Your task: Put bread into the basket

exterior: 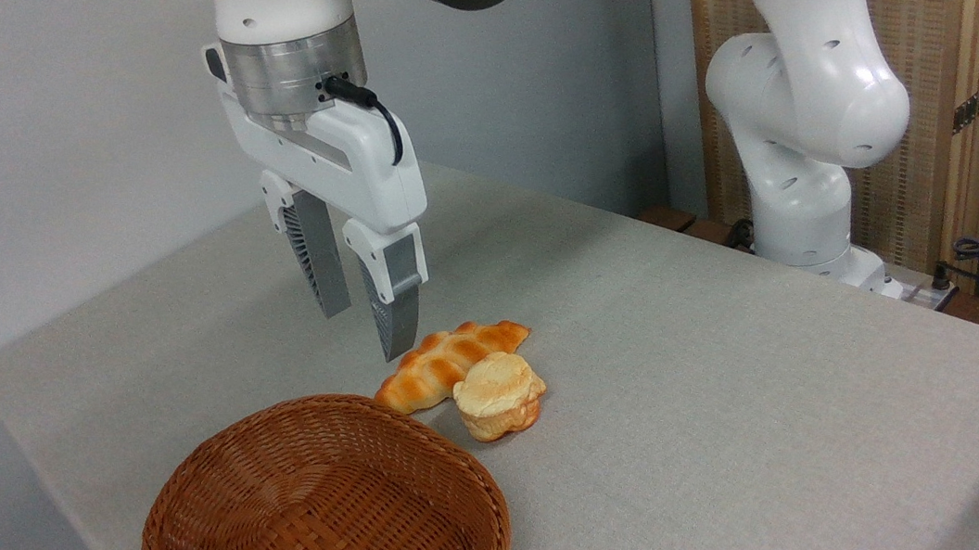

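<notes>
Bread [444, 363] lies on the grey table [724, 358], a long braided loaf tapering toward both ends, glossy golden-orange with paler ridges, its near-left tip just beside the rim of the basket [319, 408] but outside it. From the single fixed camera, a small round pale bun [498, 393] sits against the loaf's near-right side, touching it or nearly so, and covers part of that flank. The pincer [366, 332] hangs above the table just left of and behind the loaf, pointing down, its two fingers apart with a clear gap between them and nothing held; the nearer fingertip is still well above the loaf's height. By its look the loaf is probably light and somewhat soft or foam-like (a shiny crust like that may also slide a little under flat pads), so a moderate squeeze across its width should do, and too hard a one could dent it. The best hold, in my judgement, is across the braided middle or slightly toward the left end, where the bun is out of the way and the ridges give some purchase. Counted: one braided loaf, one bun, one woven basket with nothing in it, one arm with one pincer.
</notes>
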### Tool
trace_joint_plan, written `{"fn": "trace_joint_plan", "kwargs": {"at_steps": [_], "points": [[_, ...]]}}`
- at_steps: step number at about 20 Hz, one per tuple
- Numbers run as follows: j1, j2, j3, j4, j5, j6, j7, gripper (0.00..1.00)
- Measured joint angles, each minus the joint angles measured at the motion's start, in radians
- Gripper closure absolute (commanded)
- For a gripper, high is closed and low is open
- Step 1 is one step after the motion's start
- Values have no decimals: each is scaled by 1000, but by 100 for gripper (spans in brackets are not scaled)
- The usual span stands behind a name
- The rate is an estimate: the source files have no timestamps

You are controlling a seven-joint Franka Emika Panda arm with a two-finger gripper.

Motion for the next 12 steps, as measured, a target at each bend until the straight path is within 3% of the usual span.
{"fn": "trace_joint_plan", "kwargs": {"at_steps": [12], "points": [[4,10,-1,0,0,0,0,0]]}}
